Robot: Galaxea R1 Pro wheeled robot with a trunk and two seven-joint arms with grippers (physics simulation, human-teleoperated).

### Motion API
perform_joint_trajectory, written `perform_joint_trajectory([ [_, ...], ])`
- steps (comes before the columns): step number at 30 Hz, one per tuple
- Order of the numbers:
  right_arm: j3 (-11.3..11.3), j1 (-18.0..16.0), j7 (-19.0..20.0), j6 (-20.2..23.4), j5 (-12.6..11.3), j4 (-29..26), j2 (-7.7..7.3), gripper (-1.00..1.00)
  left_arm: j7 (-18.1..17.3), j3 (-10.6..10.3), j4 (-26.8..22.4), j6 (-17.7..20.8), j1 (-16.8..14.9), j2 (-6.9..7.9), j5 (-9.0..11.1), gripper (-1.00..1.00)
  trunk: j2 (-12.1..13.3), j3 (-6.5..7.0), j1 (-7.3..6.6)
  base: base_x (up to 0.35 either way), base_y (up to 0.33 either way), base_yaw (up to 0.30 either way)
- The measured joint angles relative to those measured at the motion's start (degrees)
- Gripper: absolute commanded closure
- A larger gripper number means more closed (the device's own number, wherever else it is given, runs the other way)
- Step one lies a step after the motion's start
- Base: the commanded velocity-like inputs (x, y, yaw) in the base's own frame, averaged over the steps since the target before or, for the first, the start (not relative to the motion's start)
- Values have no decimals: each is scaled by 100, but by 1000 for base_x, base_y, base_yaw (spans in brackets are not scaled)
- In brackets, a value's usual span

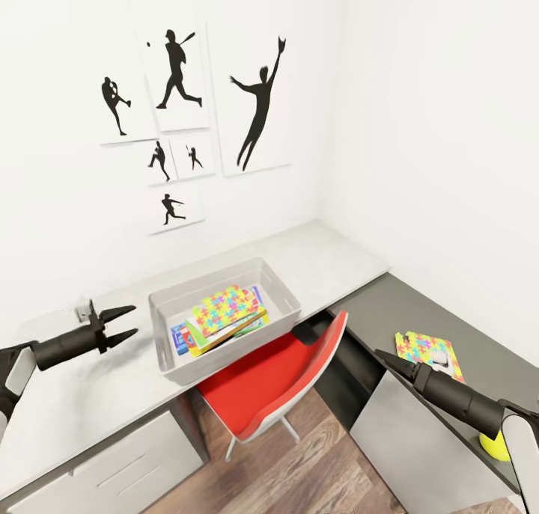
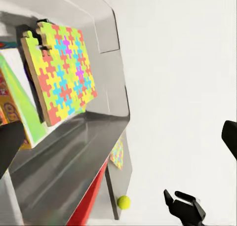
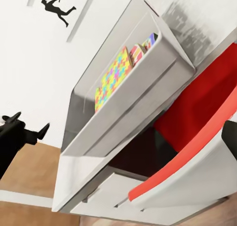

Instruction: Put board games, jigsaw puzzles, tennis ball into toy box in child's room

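Note:
The grey toy box (image 1: 166,301) stands on the light desk and holds a colourful jigsaw puzzle (image 1: 224,306) leaning on board games (image 1: 180,339). The left wrist view shows that puzzle (image 2: 61,68) upright inside the box wall (image 2: 74,152). My left gripper (image 1: 120,327) hovers open and empty just left of the box. A second jigsaw puzzle (image 1: 428,349) lies flat on the dark desk at the right. My right gripper (image 1: 389,360) sits open and empty at that puzzle's near-left edge. The yellow tennis ball (image 1: 492,447) peeks out behind my right forearm.
A red chair (image 1: 277,372) is tucked between the two desks, under the box's front edge. White walls with baseball silhouette posters (image 1: 258,106) close the corner. Drawers (image 1: 112,469) sit below the light desk, with wooden floor (image 1: 314,469) beneath.

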Motion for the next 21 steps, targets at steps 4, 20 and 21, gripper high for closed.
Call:
perform_joint_trajectory([
  [4, 0, 0, -6, -17, -4, 6, 12, -100, -643, -11, -192, -35, 223, 101, -10, -100, -1, 34, 0, -117, 65, -89],
  [20, -1, 1, -34, -32, 30, 35, 64, -100, -963, -26, -327, -61, 292, 193, -14, -100, -1, 169, -1, -11, 6, -154],
  [21, -1, 1, -36, -32, 29, 36, 66, -100, -963, -26, -327, -62, 293, 192, -15, -100, -1, 177, -1, 0, 0, -193],
])
